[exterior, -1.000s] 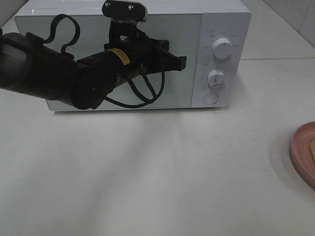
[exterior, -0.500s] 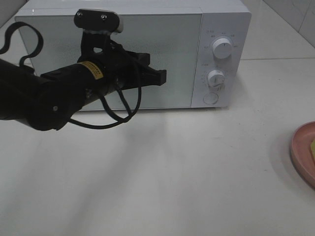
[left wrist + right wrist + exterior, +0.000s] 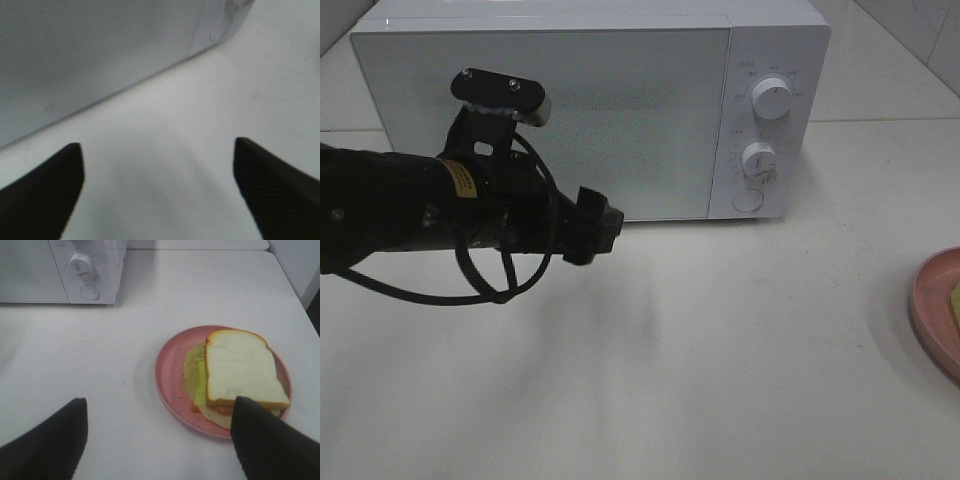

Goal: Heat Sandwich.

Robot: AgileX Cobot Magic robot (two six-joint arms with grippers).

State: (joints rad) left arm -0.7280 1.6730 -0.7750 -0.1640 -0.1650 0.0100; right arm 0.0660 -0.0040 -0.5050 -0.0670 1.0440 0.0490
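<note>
The sandwich (image 3: pixel 240 372) lies flat on the pink plate (image 3: pixel 167 367), its domed crust end toward the tabletop's (image 3: pixel 200 290) far edge. Left pincer (image 3: pixel 157 192) gapes wide, low before the microwave (image 3: pixel 620 100); right pincer (image 3: pixel 160 440) is wide, empty.

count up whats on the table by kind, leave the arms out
microwave: 1
pink plate: 1
sandwich: 1
total: 3
</note>
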